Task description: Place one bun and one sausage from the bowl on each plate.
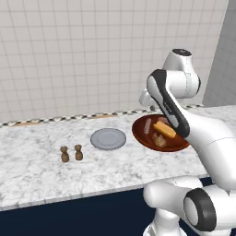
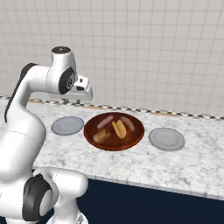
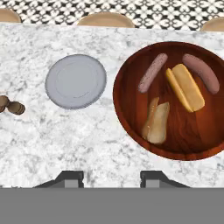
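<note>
While the gripper [image 3: 111, 176] hangs wide, holding nothing, the bowl [image 3: 131, 118] near the counter's [image 3: 65, 140] back edge carries two buns [image 3: 156, 122] and two sausages [image 3: 152, 72].

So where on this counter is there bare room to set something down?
Bare marble runs along the front edge of the counter before the bowl, and left of the two small brown shakers. Both grey plates lie empty. The bowl is crowded with two buns and two sausages.

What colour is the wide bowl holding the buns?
Glossy dark red-brown bowl, clearest in the hand view.
</note>
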Tool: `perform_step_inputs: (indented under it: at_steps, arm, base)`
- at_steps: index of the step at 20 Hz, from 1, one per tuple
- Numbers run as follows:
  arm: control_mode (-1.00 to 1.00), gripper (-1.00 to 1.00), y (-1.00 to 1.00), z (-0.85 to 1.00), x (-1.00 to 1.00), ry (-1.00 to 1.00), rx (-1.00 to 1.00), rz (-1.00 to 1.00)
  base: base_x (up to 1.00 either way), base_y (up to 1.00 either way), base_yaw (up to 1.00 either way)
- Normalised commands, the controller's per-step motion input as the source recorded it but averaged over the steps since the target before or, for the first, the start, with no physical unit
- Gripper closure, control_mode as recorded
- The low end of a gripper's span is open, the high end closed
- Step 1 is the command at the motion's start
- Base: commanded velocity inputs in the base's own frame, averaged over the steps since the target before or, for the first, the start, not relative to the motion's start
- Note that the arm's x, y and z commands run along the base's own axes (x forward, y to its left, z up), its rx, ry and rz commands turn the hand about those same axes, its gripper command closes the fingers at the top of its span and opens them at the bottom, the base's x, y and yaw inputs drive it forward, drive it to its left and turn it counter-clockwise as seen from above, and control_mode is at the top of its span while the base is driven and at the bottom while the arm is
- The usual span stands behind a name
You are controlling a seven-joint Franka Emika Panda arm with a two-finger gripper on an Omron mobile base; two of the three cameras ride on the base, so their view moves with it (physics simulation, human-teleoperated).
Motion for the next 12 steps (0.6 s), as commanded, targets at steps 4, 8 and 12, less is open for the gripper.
perform_step_inputs:
  at_steps: [4, 8, 12]
  arm:
    - [-1.00, -1.00, -0.54, -0.31, 0.11, 0.03, 0.00, -0.18]
    - [-1.00, -1.00, -0.54, -1.00, 0.78, 0.12, -0.02, -0.34]
    - [-1.00, -1.00, -0.07, -1.00, 1.00, 0.16, 0.00, -0.30]
  base:
    - [0.00, 0.00, 0.00]
    - [0.00, 0.00, 0.00]
    - [0.00, 0.00, 0.00]
